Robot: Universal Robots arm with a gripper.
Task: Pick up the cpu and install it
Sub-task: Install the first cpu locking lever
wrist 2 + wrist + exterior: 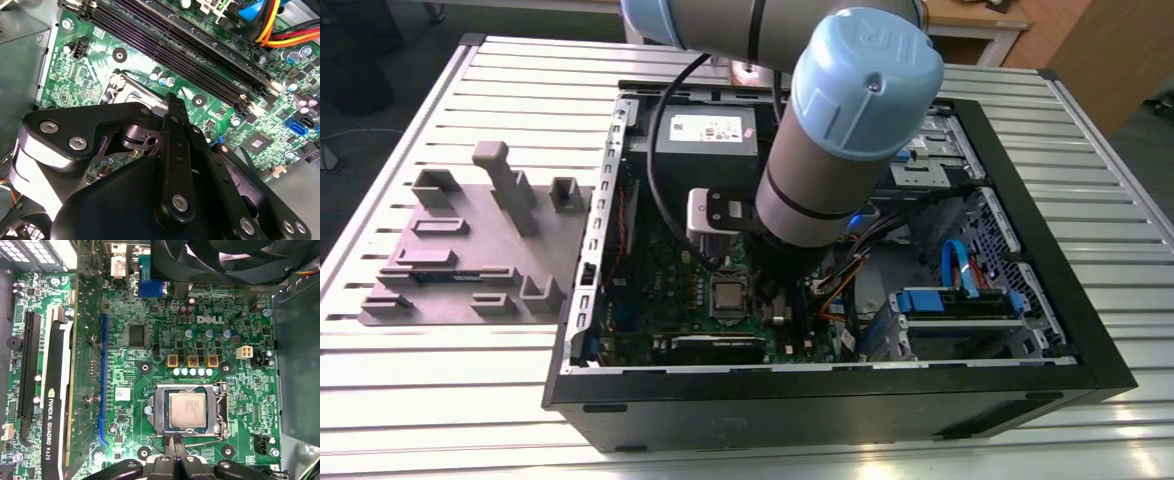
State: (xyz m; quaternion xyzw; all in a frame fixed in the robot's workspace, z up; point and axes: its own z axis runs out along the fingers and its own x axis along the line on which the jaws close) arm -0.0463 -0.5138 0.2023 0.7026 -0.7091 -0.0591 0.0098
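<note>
The cpu [187, 410], a small square chip with a pale silver top, lies flat inside the metal-framed socket [160, 412] on the green motherboard [150, 365]. The exterior view shows the cpu [724, 293] just to that view's left of the arm's wrist [781, 265]. My gripper [175, 445] hovers at the socket's edge beside the thin lever wire, its black fingers pressed together with nothing seen between them. In the second wrist view the gripper [172, 102] points down at the socket frame corner [131, 85].
The open computer case [1047, 260] walls in the work area. A graphics card [55, 405] stands beside the socket, memory slots [175, 45] and bundled cables [280, 25] on another side. A grey box with white label [704, 130] sits behind. A grey fixture block [467, 250] lies outside the case.
</note>
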